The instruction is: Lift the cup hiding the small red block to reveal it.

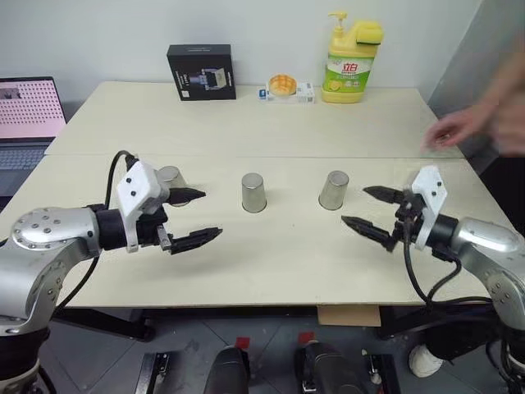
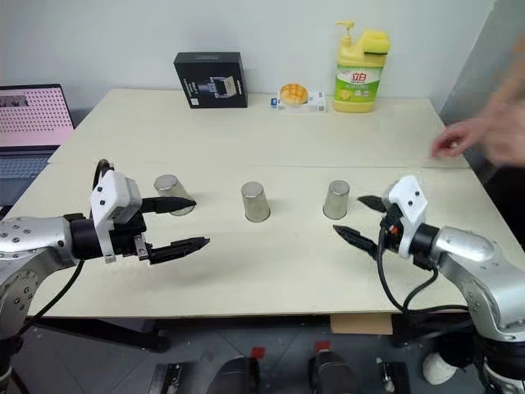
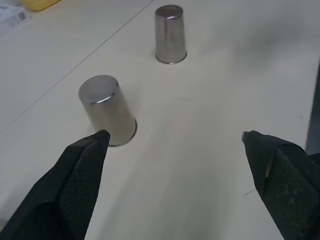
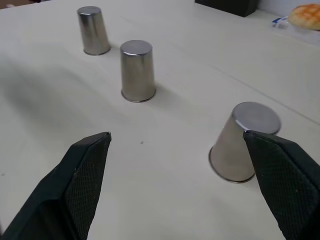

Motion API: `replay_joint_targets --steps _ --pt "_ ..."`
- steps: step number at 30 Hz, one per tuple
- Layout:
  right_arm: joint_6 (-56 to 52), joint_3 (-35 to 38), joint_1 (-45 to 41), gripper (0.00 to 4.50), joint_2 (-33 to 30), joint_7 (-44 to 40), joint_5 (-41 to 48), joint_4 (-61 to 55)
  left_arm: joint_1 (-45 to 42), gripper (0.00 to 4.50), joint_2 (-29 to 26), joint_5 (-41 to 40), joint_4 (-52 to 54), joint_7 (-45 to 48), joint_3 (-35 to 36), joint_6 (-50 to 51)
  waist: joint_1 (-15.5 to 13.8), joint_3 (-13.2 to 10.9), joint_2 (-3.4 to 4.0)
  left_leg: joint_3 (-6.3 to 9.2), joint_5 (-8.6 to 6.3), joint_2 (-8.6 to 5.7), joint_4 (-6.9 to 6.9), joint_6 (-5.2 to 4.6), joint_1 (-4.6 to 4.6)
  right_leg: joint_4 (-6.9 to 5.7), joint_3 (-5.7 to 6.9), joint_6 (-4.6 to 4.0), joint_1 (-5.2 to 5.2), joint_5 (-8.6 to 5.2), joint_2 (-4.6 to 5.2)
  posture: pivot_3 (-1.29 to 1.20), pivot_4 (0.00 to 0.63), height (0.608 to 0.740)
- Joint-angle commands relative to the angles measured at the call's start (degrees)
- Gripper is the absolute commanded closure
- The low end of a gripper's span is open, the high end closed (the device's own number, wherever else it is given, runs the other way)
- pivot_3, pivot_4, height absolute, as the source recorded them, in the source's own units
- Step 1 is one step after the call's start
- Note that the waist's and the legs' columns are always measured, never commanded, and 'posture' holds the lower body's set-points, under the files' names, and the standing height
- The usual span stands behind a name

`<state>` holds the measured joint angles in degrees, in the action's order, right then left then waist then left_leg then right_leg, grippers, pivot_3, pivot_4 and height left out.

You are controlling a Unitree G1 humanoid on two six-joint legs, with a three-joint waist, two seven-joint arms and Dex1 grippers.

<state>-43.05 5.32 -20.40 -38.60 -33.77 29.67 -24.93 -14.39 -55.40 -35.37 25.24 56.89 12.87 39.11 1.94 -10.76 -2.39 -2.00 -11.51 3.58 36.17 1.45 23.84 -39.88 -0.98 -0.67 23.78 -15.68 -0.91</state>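
Pale tabletop (image 1: 271,254): three upturned steel cups stand in a row, the left cup (image 2: 172,194) just beyond my left gripper (image 1: 195,216), the right cup (image 1: 333,190) just left of my right gripper (image 1: 371,208), the middle cup (image 1: 253,193) well apart from both. Both grippers hover wide open, holding nothing. Which cup hides the red block I cannot tell.

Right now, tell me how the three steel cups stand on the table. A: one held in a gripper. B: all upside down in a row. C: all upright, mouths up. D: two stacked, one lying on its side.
B: the left cup, middle cup and right cup each rest mouth down in one row on the table, closed bases up.
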Motion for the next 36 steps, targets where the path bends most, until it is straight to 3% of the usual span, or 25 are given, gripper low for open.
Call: replay_joint_targets --steps 1,10,16,24,28,32,36 --pt "-3.16 -2.69 -6.91 0.01 4.64 8.42 -4.64 5.76 -2.26 0.00 -0.86 -0.01 1.68 1.39 -2.38 -0.85 -0.02 0.01 -0.01 0.01 0.00 0.01 -0.01 0.00 -0.03 -0.02 0.01 -0.01 -0.02 0.00 -0.01 0.00 0.150 0.740" --pt "1.57 -4.60 -19.08 0.01 15.80 14.11 -10.33 25.74 -5.96 0.00 0.03 1.17 -0.01 2.46 -6.73 -2.45 -0.17 0.01 -0.01 -0.03 0.00 0.00 -0.06 0.01 0.21 0.00 -0.04 -0.03 0.18 -0.01 -0.06 0.00 0.150 0.740" --pt "5.70 -4.70 -23.05 0.01 18.56 15.09 -14.28 38.21 -7.04 0.00 0.63 1.78 -0.89 2.73 -7.96 -3.16 -0.15 0.01 -0.01 -0.04 0.00 0.00 -0.05 0.00 0.30 -0.01 0.00 -0.03 0.25 -0.01 -0.05 0.00 0.150 0.740" --pt "6.51 -4.83 -23.84 0.01 20.96 14.46 -15.35 43.10 -7.16 0.00 0.98 2.23 -0.83 2.80 -8.24 -3.52 -0.13 0.00 0.00 -0.01 0.00 0.01 -0.05 0.00 0.30 -0.03 -0.01 -0.03 0.27 -0.01 -0.06 0.00 0.150 0.740" --pt "6.53 -4.78 -23.69 0.61 21.52 14.42 -15.90 43.43 -6.87 0.00 1.09 2.40 -0.78 2.81 -8.27 -3.61 -0.12 0.00 0.00 -0.01 0.00 0.01 -0.05 0.00 0.30 -0.04 -0.02 -0.03 0.27 -0.01 -0.06 0.00 0.150 0.740" --pt "6.19 -5.09 -23.01 1.67 21.74 14.21 -16.21 42.54 -6.73 0.00 1.22 2.65 -0.97 2.88 -8.33 -3.82 -0.13 0.00 0.00 -0.01 0.00 0.01 -0.05 0.00 0.30 -0.04 -0.01 -0.03 0.27 -0.01 -0.06 0.00 0.150 0.740" --pt "5.55 -5.22 -22.18 1.81 21.99 14.16 -16.28 41.21 -6.68 0.00 1.50 2.94 -1.09 2.95 -8.51 -3.93 -0.13 0.00 0.00 -0.01 0.00 0.01 -0.05 0.00 0.29 -0.05 -0.01 -0.03 0.26 -0.01 -0.06 0.00 0.150 0.740"
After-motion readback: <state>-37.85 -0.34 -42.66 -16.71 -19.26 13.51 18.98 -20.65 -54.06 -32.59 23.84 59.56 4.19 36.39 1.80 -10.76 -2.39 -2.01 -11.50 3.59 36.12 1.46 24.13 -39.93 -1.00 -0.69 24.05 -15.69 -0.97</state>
